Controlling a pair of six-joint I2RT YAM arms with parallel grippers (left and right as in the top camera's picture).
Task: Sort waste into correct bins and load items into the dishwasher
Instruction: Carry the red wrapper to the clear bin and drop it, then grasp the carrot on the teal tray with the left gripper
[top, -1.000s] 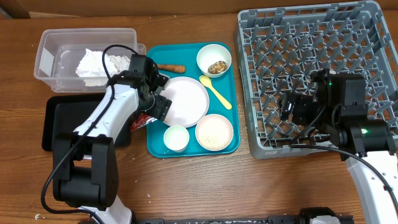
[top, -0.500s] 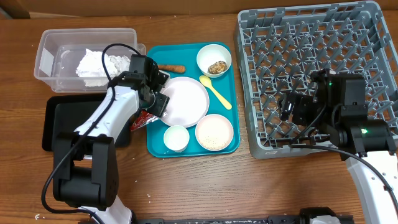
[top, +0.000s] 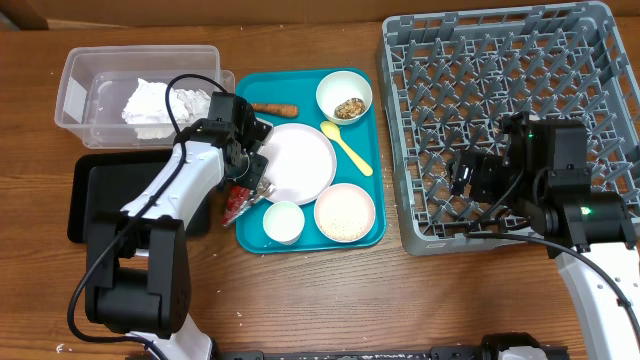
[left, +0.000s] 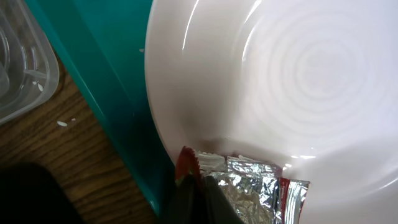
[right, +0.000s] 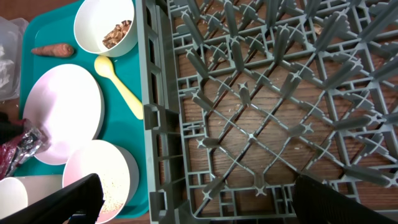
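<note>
My left end effector is clamped on the shiny red snack wrapper at the rim of the round white plate; my right end effector gapes over the grey plastic dish rack. Only a crumpled white napkin is binned, in the clear plastic tub; nothing is racked.

red wrapper: cut off at bottom edge | black tray: partly under left arm

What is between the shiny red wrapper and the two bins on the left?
Nothing visible does. The left gripper is shut on the shiny red wrapper at the teal tray's left edge. The black tray lies right beside it, and the clear tub sits just beyond.
</note>
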